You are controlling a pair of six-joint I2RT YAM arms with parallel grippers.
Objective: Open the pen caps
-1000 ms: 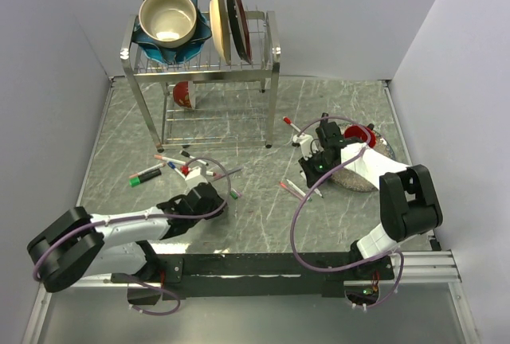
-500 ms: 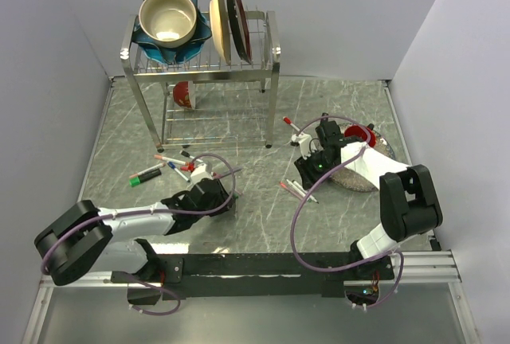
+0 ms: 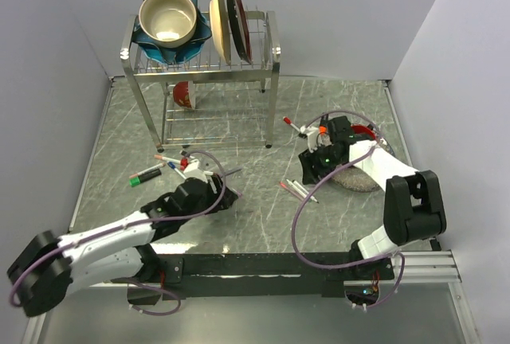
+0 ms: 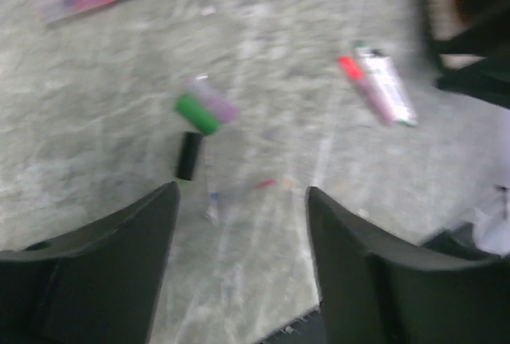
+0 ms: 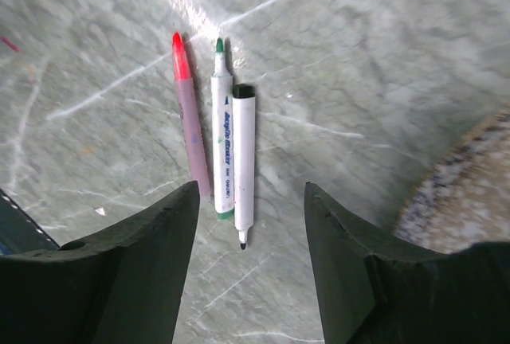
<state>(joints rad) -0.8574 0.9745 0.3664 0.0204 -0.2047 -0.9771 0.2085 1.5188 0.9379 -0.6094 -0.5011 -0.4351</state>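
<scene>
1. The left fingers [image 4: 241, 201] stand apart and hold nothing. They hang low over the marbled tabletop [image 4: 96, 121], in front of the middle of the dish rack [image 3: 203, 65].
2. Just past those fingers a short black cap [image 4: 189, 155] lies loose on the tabletop. A green cap [image 4: 195, 113] lies just beyond it, touching a pale stub. This view is blurred, so finer detail cannot be told.
3. The right fingers [image 5: 251, 201] are also spread wide and empty. They are to the front right of the dish rack, well apart from the left fingers.
4. Under the right fingers three uncapped pens lie side by side: a pink pen [image 5: 190, 121] with a red tip, a white pen [image 5: 222, 145] with a green tip, and a white pen with a black end [image 5: 244, 161]. The two white ones touch.
5. A speckled stone-like plate [image 5: 454, 177] lies just beside the right fingers, on the side away from the dish rack.
6. A red-capped pen [image 3: 293, 127] lies just right of the dish rack's front right leg.
7. In front of the dish rack's left leg lies a green-and-black pen [image 3: 146, 174], with a few more slim pens [image 3: 169, 158] near it.
</scene>
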